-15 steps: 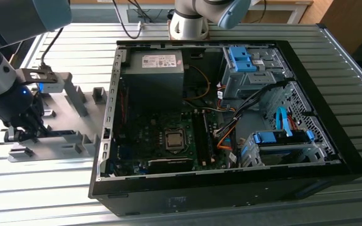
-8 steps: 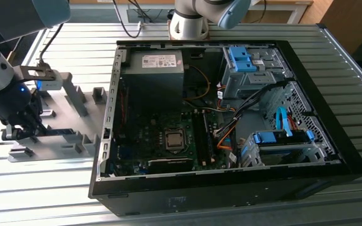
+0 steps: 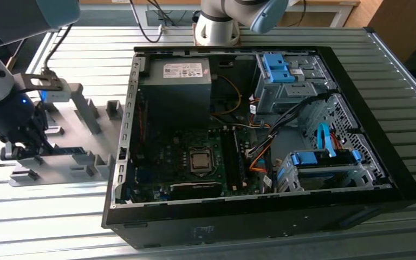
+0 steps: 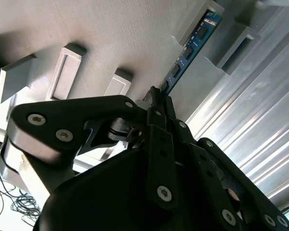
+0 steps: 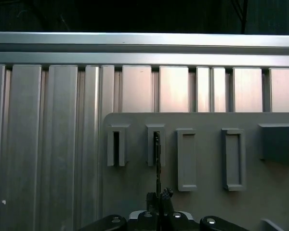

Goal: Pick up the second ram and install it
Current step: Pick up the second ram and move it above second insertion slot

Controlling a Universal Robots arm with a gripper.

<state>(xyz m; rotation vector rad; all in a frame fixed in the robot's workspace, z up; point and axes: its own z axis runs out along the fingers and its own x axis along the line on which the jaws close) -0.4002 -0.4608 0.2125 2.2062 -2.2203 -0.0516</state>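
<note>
1. I'm seeing the tool [image 4: 158, 97] clamping closed on the near end of the second ram [image 4: 191, 45].
2. The stick is sitting on edge in the grey holder [image 4: 115, 33], beside the open computer case [image 3: 215, 227].

A ribbed aluminium worktop [image 3: 41, 233] spans the exterior view, light glinting off its slats; beyond its far edge stand a brown wooden panel [image 3: 400, 21] and a white table frame [image 3: 324, 10]; black cables [image 3: 152, 24] hang there; in the first wrist view, darkness lies past the worktop's rail [image 5: 135, 45].
</note>
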